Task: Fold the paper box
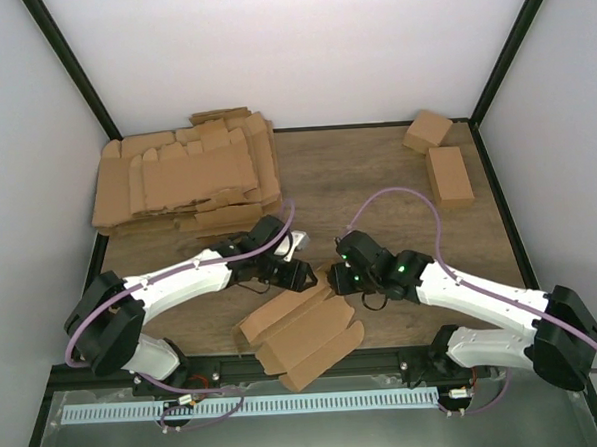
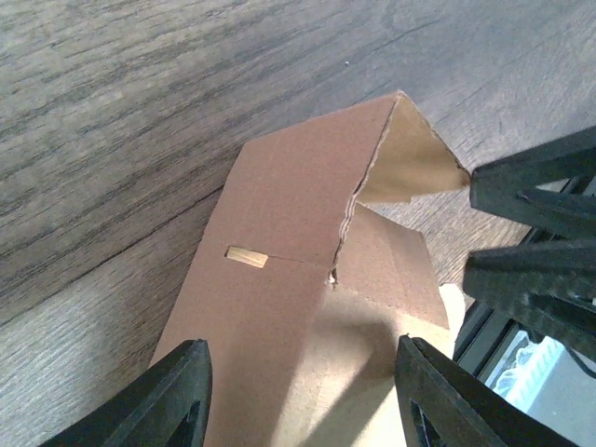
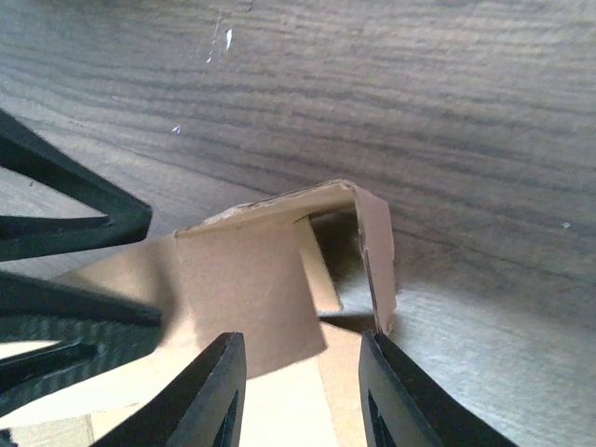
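At six o'clock on the table (image 1: pixel 377 184), the paper box (image 1: pixel 299 336) lies half-formed; left gripper (image 2: pixel 300 352) and right gripper (image 3: pixel 300 343) hang, jaws apart, over its twelve o'clock end flap (image 3: pixel 250 279): pinch near the crease, tuck slowly

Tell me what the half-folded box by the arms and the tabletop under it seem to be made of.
The paper box: plain brown cardboard, matte and uncoated, going by its fibrous cut edges and creased folds. The table: wood or a wood-look laminate, grey-brown with running grain lines; the pictures cannot settle which.
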You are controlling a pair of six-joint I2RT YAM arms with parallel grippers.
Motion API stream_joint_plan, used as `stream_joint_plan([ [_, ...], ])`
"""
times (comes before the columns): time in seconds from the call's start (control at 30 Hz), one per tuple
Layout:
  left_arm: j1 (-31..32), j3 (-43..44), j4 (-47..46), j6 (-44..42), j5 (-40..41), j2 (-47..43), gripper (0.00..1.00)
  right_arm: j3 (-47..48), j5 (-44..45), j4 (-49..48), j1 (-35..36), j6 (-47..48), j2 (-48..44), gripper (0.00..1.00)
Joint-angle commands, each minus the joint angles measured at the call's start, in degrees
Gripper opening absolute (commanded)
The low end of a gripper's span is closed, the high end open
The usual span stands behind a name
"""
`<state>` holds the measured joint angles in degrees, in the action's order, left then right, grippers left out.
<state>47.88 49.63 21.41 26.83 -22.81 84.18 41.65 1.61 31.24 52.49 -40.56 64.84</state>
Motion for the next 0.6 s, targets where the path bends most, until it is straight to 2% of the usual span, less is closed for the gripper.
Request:
stream_joint_plan([
  [0.0,-0.30,2.87,3.41,-1.94,-0.77,-0.19,0.58,1.93,2.11,-0.86,-2.47,4.93,-0.76,0.37],
  [0.23,-0.26,4.77,8.88,-7.21,-3.25,-0.41,0.65,1.60,2.44,-3.19,-3.71,8.99,-0.19,0.42],
  [0.4,-0.12,5.61,12.97,-9.48,-1.97,-0.41,0.66,1.22,2.21,-4.57,-3.71,10.62,0.49,0.45],
  [0.57,0.09,5.57,13.77,-9.97,-1.12,-1.29,0.66,2.19,-2.72,-5.45,-3.71,13.66,0.59,0.48],
])
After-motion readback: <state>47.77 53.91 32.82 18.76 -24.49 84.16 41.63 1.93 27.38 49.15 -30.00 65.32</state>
